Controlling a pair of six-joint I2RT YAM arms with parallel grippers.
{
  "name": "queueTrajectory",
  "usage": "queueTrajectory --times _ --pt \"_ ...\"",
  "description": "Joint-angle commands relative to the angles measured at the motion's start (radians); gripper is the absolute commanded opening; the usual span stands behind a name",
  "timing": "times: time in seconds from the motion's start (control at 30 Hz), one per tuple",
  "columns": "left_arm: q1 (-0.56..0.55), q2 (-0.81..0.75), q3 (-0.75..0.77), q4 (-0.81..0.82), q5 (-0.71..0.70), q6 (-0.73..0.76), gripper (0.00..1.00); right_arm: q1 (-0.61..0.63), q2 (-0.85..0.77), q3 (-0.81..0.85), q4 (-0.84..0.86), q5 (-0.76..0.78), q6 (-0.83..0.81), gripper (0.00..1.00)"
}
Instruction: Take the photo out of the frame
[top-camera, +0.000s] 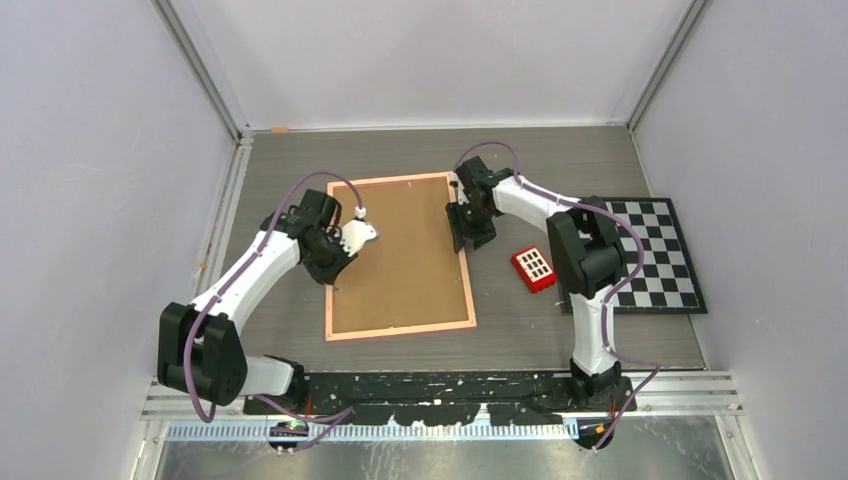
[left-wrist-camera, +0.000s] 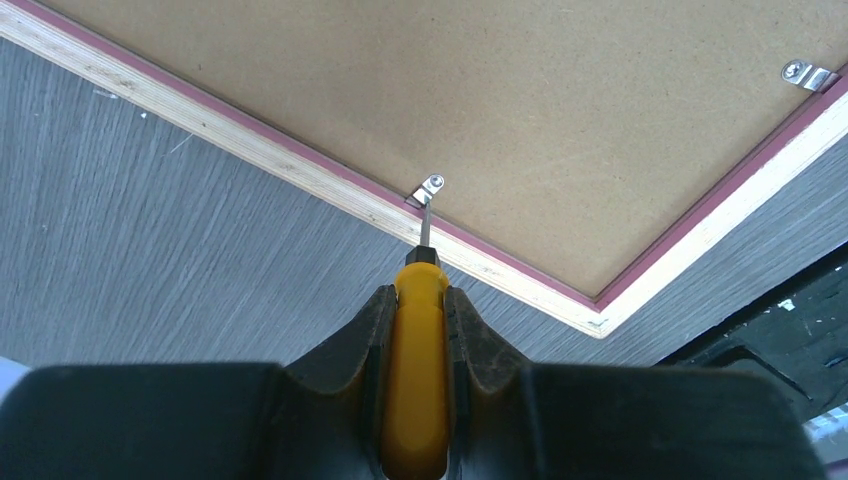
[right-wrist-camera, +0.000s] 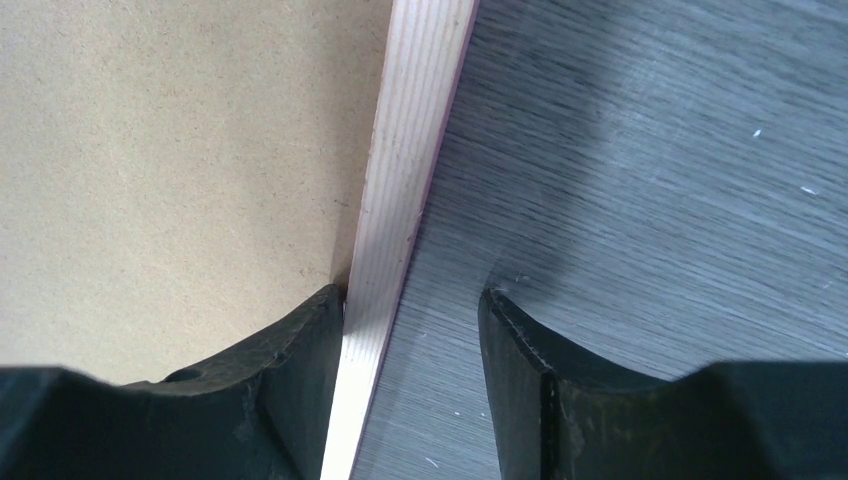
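Here, left pincer (left-wrist-camera: 420, 300) clamps smooth yellow screwdriver (left-wrist-camera: 415, 390) — right pincer (right-wrist-camera: 412, 300) gapes astride wood-grained frame (right-wrist-camera: 412, 140).

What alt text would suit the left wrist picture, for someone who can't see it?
The left claw grips a yellow-handled screwdriver, its tip at a small metal clip on the brown back of the frame.

The top view looks steeply down from high at the near side over the whole desk (top-camera: 520, 160). The left wrist view sits low and close, facing past its jaws at the frame (left-wrist-camera: 560, 110), its left edge and near-left corner. The right wrist view looks closely down on the frame's right edge. All three views share the frame.
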Motion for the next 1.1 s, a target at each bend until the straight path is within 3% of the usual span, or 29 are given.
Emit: queueTrajectory --times 0.0,0.43,0.8,0.93,1.07 --pt "-0.005 -0.013 -0.015 0.131 -0.052 0.009 0.0 0.002 0.032 -0.04 -0.01 0.065 -0.027 0.56" --pt "-0.021 -0.035 -0.031 0.226 -0.058 -0.009 0.0 0.001 0.033 -0.044 -0.008 0.062 -0.038 0.55" --pt "-0.024 -0.035 -0.033 0.164 -0.009 -0.082 0.0 0.001 0.037 -0.025 -0.018 0.059 -0.038 0.54" --pt "-0.024 -0.062 0.014 0.116 -0.061 -0.219 0.0 0.002 0.031 -0.025 -0.02 0.061 -0.033 0.55" --pt "-0.022 -0.074 0.07 -0.001 -0.112 -0.464 0.0 0.001 0.016 -0.023 -0.022 0.039 0.0 0.55"
